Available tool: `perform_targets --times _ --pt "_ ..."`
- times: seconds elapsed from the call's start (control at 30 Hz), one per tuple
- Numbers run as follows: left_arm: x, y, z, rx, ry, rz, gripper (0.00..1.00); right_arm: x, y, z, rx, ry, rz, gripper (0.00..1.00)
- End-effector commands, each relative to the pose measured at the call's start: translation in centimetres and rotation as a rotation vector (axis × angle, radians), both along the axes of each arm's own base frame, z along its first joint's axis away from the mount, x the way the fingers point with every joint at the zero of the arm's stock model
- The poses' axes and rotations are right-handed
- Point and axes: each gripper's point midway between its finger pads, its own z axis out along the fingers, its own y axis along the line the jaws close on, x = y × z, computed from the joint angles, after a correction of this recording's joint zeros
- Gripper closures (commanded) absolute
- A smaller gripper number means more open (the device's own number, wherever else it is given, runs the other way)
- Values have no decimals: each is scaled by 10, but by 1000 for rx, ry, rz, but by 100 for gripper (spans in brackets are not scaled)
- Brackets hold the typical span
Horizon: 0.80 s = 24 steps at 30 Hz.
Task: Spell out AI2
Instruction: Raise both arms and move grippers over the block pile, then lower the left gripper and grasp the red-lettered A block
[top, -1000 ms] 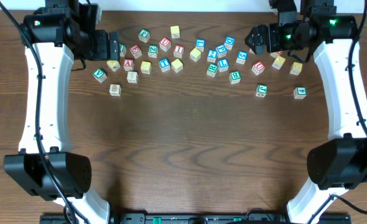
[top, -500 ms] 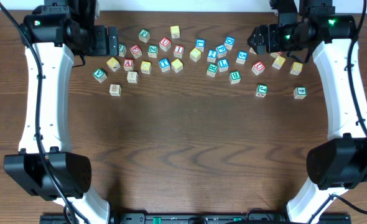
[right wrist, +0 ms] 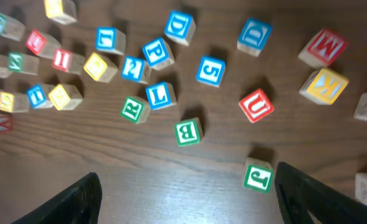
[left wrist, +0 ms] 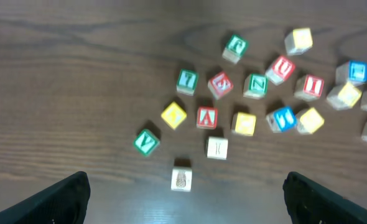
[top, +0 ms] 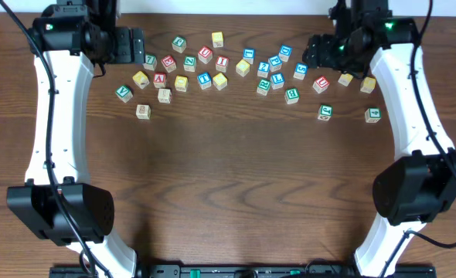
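l gripper (top: pixel 141 45) had pulled back off the blocks (top: pixel 222 62), r gripper (top: pixel 311 52) swung round, both jaws wide & empty; red a block (top: pixel 160 79) sat untouched nr the l one, nothing spelled yet.

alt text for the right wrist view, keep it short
The right gripper hangs open above a wooden table strewn with lettered toy blocks, its dark fingers at the lower corners, holding nothing. Nearest the gap lie a green B, a green J and a red U.

Dark wood-grain table (top: pixel 236 177), pale strip (top: pixel 251 5) (thin) beyond far edge
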Motion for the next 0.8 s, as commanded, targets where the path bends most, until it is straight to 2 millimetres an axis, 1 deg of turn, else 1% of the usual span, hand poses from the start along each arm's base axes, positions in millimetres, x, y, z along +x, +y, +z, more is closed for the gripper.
perform_targets --times 0.0,0.13,0.27,0.37,0.5,0.77 --pt "11 -3 -8 -32 -3 57 2 1 -2 5 -40 -8 -33 12" --pt "21 -11 -32 -38 37 52 1 0 -3 4 -45 -4 -31 10" --pt "36 -15 -69 -39 89 45 7 -2 -3 3 -45 6 -30 9" --pt "45 -18 -93 -37 117 38 11 -4 -3 2 -46 15 -30 8" --pt "53 -21 -114 -37 137 33 18 -5 -2 1 -47 21 -28 6" --pt "64 -38 -155 -10 173 7 21 -7 2 1 -48 23 -20 4"
